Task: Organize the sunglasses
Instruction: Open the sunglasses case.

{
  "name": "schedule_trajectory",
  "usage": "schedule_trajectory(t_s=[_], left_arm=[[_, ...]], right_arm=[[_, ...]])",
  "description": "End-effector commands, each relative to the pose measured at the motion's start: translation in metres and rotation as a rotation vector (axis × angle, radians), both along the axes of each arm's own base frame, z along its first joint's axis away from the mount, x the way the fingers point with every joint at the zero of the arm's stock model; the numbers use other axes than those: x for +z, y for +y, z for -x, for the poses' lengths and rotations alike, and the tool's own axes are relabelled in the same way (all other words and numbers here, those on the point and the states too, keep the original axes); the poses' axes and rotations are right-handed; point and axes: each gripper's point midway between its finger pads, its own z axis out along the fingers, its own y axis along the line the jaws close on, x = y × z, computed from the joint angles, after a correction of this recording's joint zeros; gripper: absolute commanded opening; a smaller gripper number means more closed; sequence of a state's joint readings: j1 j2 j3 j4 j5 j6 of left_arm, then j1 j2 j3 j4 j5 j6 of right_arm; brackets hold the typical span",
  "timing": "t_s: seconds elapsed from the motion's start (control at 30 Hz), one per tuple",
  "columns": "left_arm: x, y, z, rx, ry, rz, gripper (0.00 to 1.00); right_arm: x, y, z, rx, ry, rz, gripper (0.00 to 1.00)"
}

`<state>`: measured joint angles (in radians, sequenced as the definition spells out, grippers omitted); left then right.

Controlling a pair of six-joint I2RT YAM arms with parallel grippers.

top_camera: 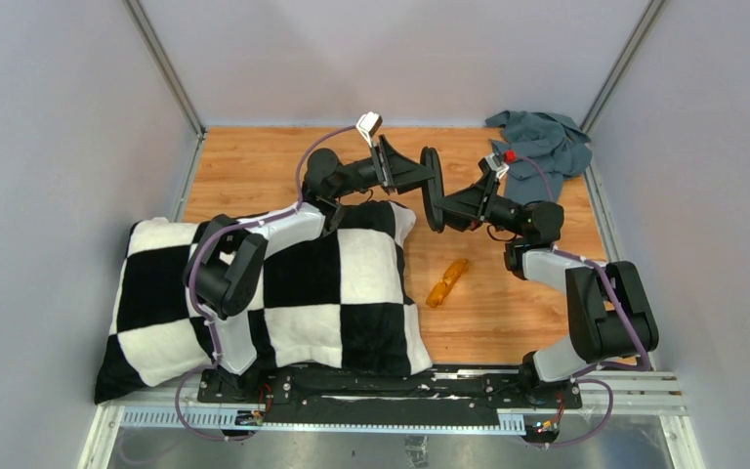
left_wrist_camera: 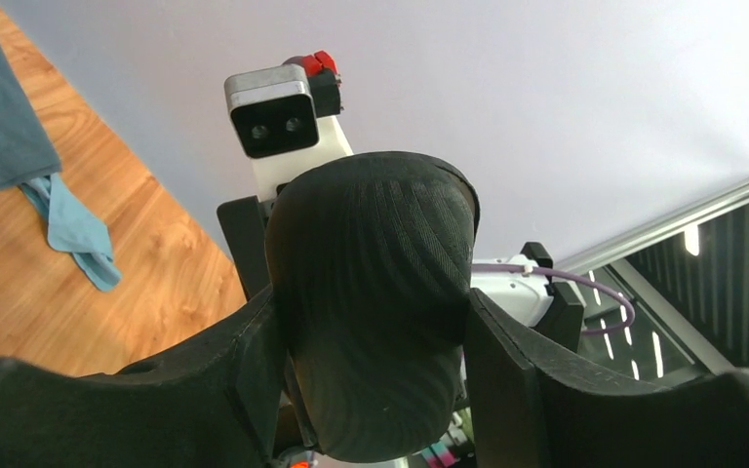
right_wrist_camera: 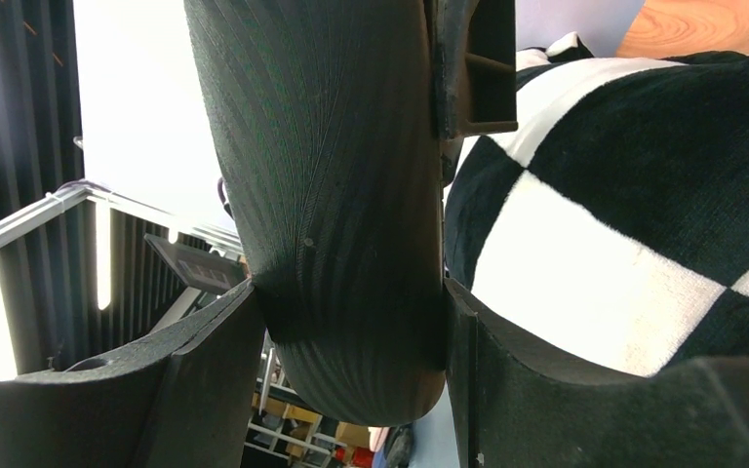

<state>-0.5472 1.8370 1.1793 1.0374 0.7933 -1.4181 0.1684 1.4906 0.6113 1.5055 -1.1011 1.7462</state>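
Right pincer (top_camera: 446, 210) clamps the case (top_camera: 432, 181), sunglasses (top_camera: 447, 282) lying apart on the table (top_camera: 508, 318).

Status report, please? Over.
Left end effector, right end effector clamp black oblong case, midair. Folded amber translucent sunglasses on wooden table. Black-and-white checkered cushion alongside.

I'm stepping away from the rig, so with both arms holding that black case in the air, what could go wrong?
The case is held off the table between the left tool and right tool; an uneven pull could make it slip and fall. The sunglasses lie loose on the table close by, beside the checkered cushion, so a dropped case or a lowering tool might knock them.
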Motion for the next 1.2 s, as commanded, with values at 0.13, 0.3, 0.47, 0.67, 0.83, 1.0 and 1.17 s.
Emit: schedule_trajectory(t_s=[0.13, 0.3, 0.47, 0.67, 0.83, 1.0, 1.17], left_arm=[[0.004, 0.005, 0.006, -0.015, -0.064, 0.021, 0.0], [0.02, 0.021, 0.011, -0.055, -0.129, 0.118, 0.0], [0.026, 0.035, 0.017, -0.132, -0.17, 0.167, 0.0], [0.026, 0.037, 0.027, -0.151, -0.256, 0.137, 0.0], [0.034, 0.04, 0.041, -0.192, -0.373, 0.109, 0.0], [0.037, 0.041, 0.045, -0.203, -0.413, 0.103, 0.0], [0.035, 0.042, 0.048, -0.207, -0.428, 0.096, 0.0]], right_arm=[[0.0, 0.001, -0.007, -0.031, 0.08, -0.075, 0.06], [0.002, -0.003, -0.018, -0.063, 0.221, -0.146, 0.04], [0.007, -0.008, -0.026, -0.09, 0.328, -0.219, 0.04], [0.01, -0.015, -0.038, -0.141, 0.427, -0.307, 0.03], [0.009, -0.017, -0.045, -0.144, 0.527, -0.364, 0.02], [-0.004, -0.013, -0.049, -0.133, 0.599, -0.365, 0.0], [-0.01, -0.013, -0.05, -0.14, 0.636, -0.376, 0.0]])
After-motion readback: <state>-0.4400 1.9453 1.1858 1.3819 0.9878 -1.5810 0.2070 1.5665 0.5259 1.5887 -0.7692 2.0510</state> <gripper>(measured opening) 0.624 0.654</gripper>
